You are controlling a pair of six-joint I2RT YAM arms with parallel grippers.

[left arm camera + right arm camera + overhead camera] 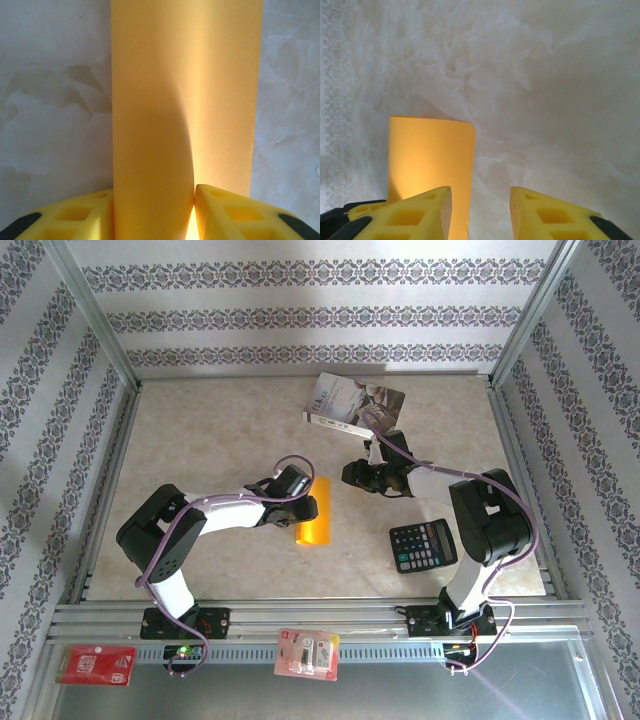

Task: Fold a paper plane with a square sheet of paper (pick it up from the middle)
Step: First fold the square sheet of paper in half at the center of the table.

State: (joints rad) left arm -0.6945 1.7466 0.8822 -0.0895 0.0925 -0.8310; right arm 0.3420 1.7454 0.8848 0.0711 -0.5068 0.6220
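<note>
The square sheet of paper [316, 525] is orange-yellow and doubled over into a long narrow strip with a rounded fold, lying near the table's middle. My left gripper [305, 508] is part open over its left side. In the left wrist view the bulging fold of the sheet [185, 100] lies between the yellow fingers [230, 215], and the left gripper [155, 217] is at the bottom edge. My right gripper [350, 476] hovers just right of the strip. It stands open [481, 210] over bare table, and the sheet [430, 155] lies beyond its left finger. The paper plane is out of view.
A grey-white printed book [355, 405] lies at the back, right of centre. A black calculator [423, 545] sits by the right arm's base. A red packet [96, 664] and a pink packet [307, 654] rest on the front rail. Metal frame posts edge the marble table [220, 430].
</note>
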